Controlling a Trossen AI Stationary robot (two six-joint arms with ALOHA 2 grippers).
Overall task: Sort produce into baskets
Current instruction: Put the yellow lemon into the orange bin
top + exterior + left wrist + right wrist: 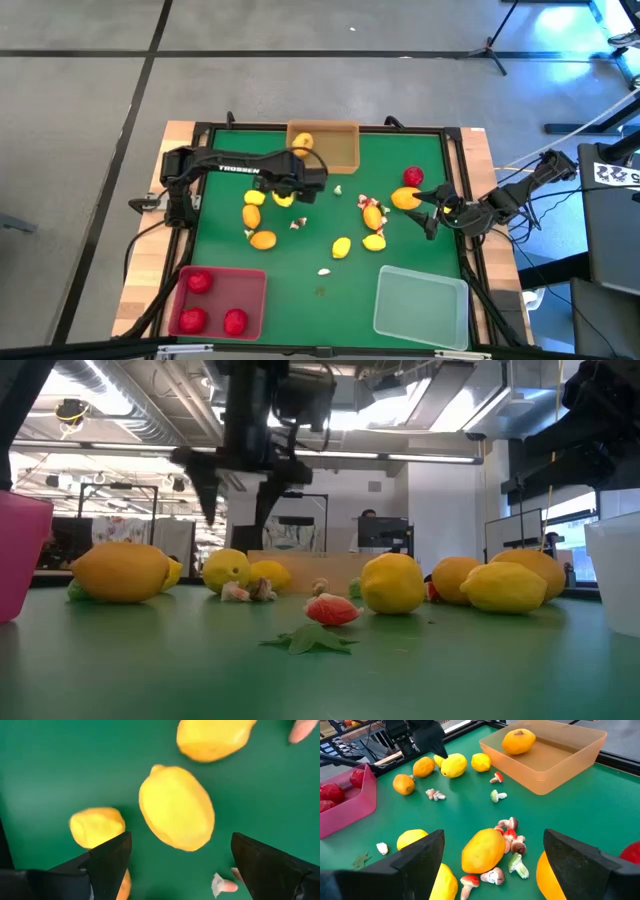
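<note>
Four pieces sorted: three red fruits point(200, 283) in the red basket point(254, 300), one yellow fruit point(303, 142) in the orange basket point(343, 155).
Unsorted: many pieces scattered on the worktop point(400, 150) beside the orange basket; clear basket point(421, 306) unfilled.
Left tool point(285, 197): spread, poised over a lemon point(176, 808), nothing held.
Right tool point(422, 208): spread, nothing held.

Ahead of the left pincer point(177, 865), a second yellow fruit point(212, 739) is cut off by the picture's edge and blurred.

We see the left gripper point(235, 510) hanging open above the green table point(150, 670). Directly below it lies a yellow lemon point(228, 571) with small mushroom pieces point(248, 592) beside. Further to its right are a red-white piece point(331, 610) behind a leaf point(308, 641) and more lemons point(392, 583).
</note>
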